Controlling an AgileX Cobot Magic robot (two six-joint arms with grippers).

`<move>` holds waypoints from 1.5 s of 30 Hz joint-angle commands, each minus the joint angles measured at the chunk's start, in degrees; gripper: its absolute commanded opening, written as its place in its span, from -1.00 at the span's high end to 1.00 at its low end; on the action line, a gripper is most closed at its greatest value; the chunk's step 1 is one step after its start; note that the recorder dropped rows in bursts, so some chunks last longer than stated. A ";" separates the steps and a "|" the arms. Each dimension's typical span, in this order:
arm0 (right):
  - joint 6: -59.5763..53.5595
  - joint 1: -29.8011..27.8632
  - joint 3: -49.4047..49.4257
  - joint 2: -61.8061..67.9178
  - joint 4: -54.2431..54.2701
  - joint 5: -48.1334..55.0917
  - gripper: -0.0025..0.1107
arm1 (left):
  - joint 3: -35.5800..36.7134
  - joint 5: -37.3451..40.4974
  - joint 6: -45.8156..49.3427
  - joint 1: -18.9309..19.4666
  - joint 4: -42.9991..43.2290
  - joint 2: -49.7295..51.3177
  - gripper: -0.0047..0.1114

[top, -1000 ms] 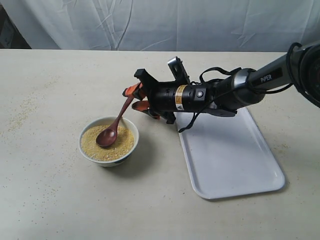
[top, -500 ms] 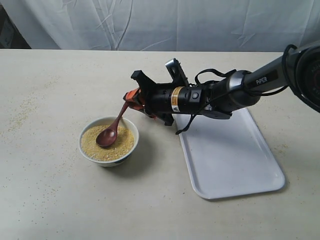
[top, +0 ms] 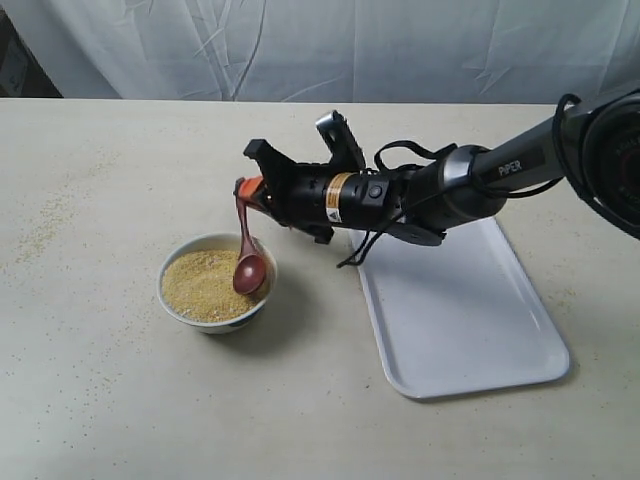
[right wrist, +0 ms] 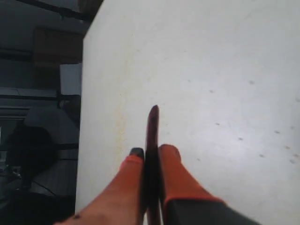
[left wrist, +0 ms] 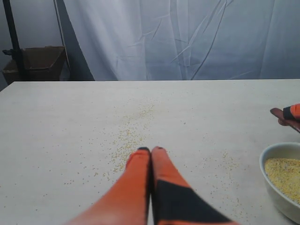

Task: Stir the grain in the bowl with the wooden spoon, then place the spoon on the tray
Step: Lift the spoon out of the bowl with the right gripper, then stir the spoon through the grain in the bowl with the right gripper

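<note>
Grain (top: pixel 200 287) fills the bowl (top: pixel 172 300) on the left. I've swung the wooden spoon (top: pixel 247 264) from centre to its right rim, so stirring is underway. My right gripper (top: pixel 243 189) clamps the handle, and the tray (top: pixel 470 330) waits to the right. The left gripper (left wrist: pixel 151 151) is pinched shut and empty. I can't judge how deep the spoon sits.

1 bowl (top: pixel 200 318), 1 wooden spoon (top: pixel 247 262), 1 tray (top: pixel 460 310), 2 end effectors (left wrist: pixel 151 150) (right wrist: pixel 151 151).
</note>
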 commanded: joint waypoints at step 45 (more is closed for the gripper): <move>-78.52 12.70 -0.15 -1.04 22.83 -3.35 0.97 | 0.30 -0.35 -0.19 0.04 0.05 -0.28 0.92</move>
